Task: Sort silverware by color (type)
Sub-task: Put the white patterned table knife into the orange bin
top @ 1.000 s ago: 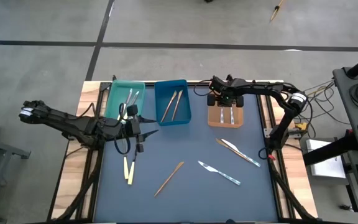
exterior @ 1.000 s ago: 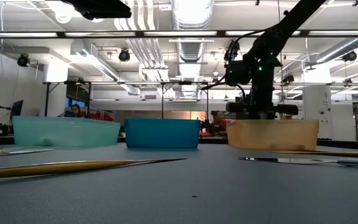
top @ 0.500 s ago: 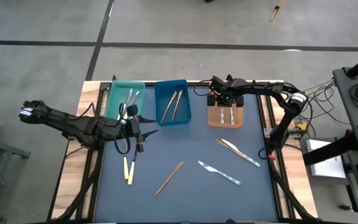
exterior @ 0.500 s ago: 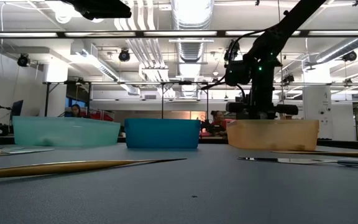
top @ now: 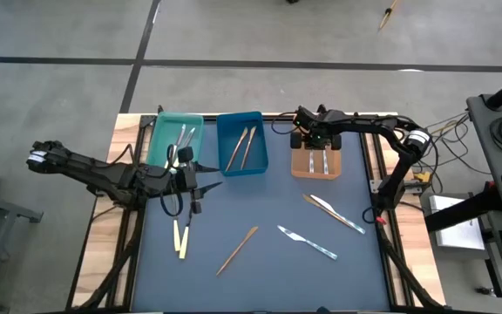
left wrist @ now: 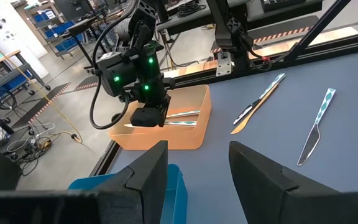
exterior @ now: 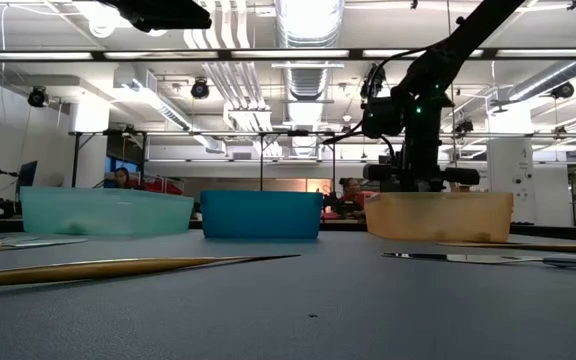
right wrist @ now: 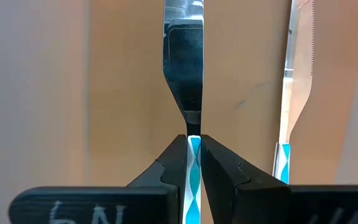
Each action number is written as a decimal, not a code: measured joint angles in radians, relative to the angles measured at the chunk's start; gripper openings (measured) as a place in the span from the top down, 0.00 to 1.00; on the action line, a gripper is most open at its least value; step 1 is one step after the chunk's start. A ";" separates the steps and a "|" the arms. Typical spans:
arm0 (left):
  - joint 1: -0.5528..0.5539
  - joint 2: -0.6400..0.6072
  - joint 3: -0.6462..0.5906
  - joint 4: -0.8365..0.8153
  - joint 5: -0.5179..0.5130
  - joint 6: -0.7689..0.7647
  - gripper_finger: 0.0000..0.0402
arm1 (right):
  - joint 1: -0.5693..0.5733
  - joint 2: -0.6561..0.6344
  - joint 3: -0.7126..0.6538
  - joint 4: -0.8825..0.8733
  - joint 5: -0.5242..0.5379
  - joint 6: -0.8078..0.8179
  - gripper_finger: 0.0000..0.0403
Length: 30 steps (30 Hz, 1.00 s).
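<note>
The right gripper (top: 321, 150) is hanging over the orange tray (top: 315, 173) in the upper middle-right of the high view, its fingers (right wrist: 174, 163) pinching the blue-patterned handle of a silver piece of silverware (right wrist: 184, 74) that is lying lengthwise in the tray. A second blue-handled piece (right wrist: 296, 74), a knife with a toothed edge, is lying just beside it in the same tray.

The left gripper (top: 195, 202) is hovering over the dark table (top: 260, 270) left of centre in the high view, below the teal tray (top: 160, 138), with its fingers (left wrist: 148, 177) spread apart and holding nothing.

In the high view the teal tray at upper left is holding a few pale pieces (top: 184, 137), and the blue tray (top: 223, 150) next to it is holding two tan wooden pieces (top: 241, 146). On the open mat, two cream-yellow pieces (top: 180, 238) are lying side by side at lower left, just below the left gripper. A wooden piece (top: 237, 250) is lying slantwise below the centre. A blue-handled knife (top: 307, 242) is sitting right of centre, and near it, towards the right edge, a wooden piece (top: 334, 213) and another blue-handled piece (top: 325, 206) are lying crossed or touching; which, I cannot tell
</note>
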<state>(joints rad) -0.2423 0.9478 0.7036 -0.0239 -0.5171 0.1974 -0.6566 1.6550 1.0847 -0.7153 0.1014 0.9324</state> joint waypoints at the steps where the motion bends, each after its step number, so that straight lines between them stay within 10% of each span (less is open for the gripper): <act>1: 0.000 0.000 0.000 0.000 0.000 0.000 0.62 | 0.000 0.000 0.000 0.000 0.000 0.000 0.92; 30: 0.000 0.000 0.000 0.000 0.000 0.000 0.62 | 0.000 0.000 -0.001 0.021 -0.048 -0.021 0.94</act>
<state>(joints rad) -0.2421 0.9478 0.7038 -0.0239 -0.5169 0.1970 -0.6567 1.6550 1.0840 -0.6944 0.0531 0.9111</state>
